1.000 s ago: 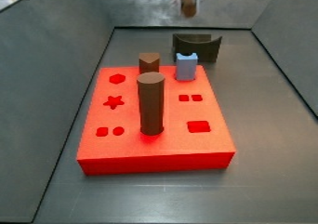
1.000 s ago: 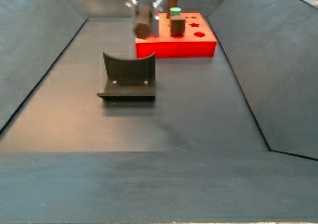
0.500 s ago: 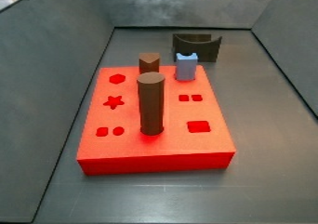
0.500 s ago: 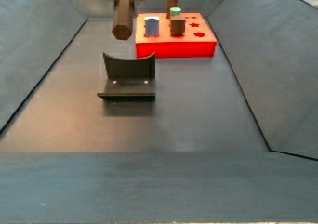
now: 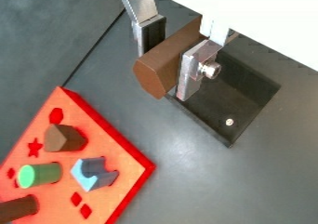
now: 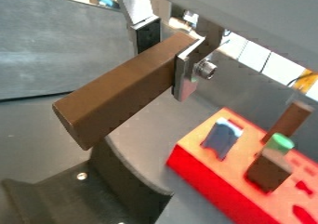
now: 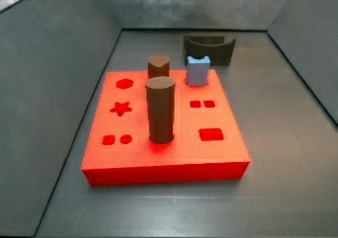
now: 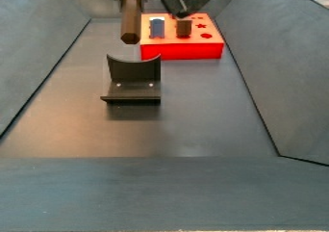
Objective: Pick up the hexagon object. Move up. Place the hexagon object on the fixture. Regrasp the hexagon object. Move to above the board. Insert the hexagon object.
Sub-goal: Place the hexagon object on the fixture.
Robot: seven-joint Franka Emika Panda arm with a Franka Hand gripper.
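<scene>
My gripper [image 5: 168, 65] is shut on the hexagon object [image 5: 159, 70], a dark brown flat-sided peg held by its upper part between the two silver fingers [image 5: 195, 68]. The other wrist view shows the gripper [image 6: 165, 68] and the peg [image 6: 112, 102] running out long from the jaws. In a side view the peg [image 8: 129, 16] hangs tilted in the air, above the dark fixture [image 8: 131, 79] and apart from it. The fixture [image 5: 239, 96] lies just below the peg. The red board [image 7: 165, 133] lies further off, also seen as the board [image 8: 183, 49].
On the board stand a thick round brown cylinder [image 7: 160, 110], a shorter pointed brown peg [image 7: 158, 66] and a light blue block [image 7: 199, 71]. The fixture [image 7: 209, 49] sits behind the board. Sloping grey walls [image 8: 52, 72] close in the floor.
The gripper has risen with the peg and carried it from near the board to over the fixture. Over the last half second it barely moved.
</scene>
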